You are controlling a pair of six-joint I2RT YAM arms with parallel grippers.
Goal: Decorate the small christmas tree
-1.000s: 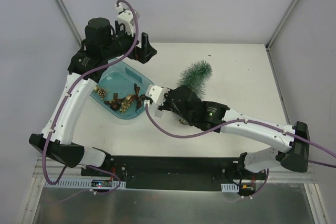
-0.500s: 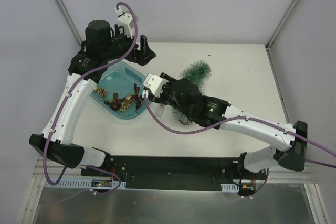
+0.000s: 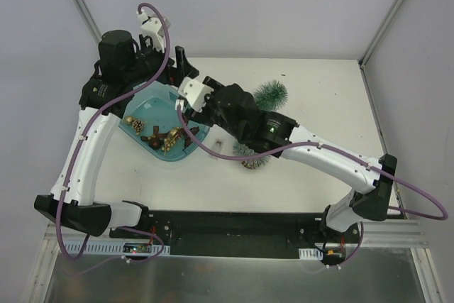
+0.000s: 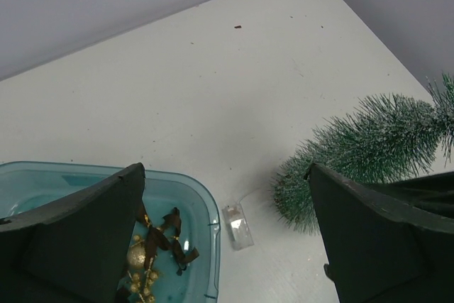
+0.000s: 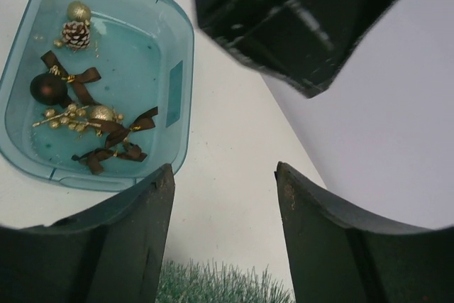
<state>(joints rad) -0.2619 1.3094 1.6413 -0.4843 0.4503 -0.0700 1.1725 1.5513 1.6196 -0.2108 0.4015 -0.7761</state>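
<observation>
The small christmas tree [image 3: 270,94] lies on its side on the white table [image 3: 319,97]. Its tip points to the far side and its brown foot [image 3: 250,163] points to the near side. The right arm reaches across its middle, so that part is hidden. There are no ornaments on it yet.

Just to its left sits the blue tray [image 5: 142,69]. It keeps the ornaments in one spot, so they do not roll away and are easy to find. In it are a brown ball [image 5: 47,89], a pine cone [image 5: 76,32], a gold ball [image 5: 78,10], gold berries [image 5: 71,120] and brown bows [image 5: 117,150].

The right gripper [image 5: 223,182] hangs over the table between the tree and the tray, looking down at the ornaments. Its fingers are spread wide and hold nothing. I think it is getting ready to grab the tree.

The left gripper [image 4: 225,175] waits up high by the far end of the tray. It is spread wide too, with nothing in it. It stays clear of the right arm there.

A little clear box [image 4: 237,225] lies on the table right beside the tray.
</observation>
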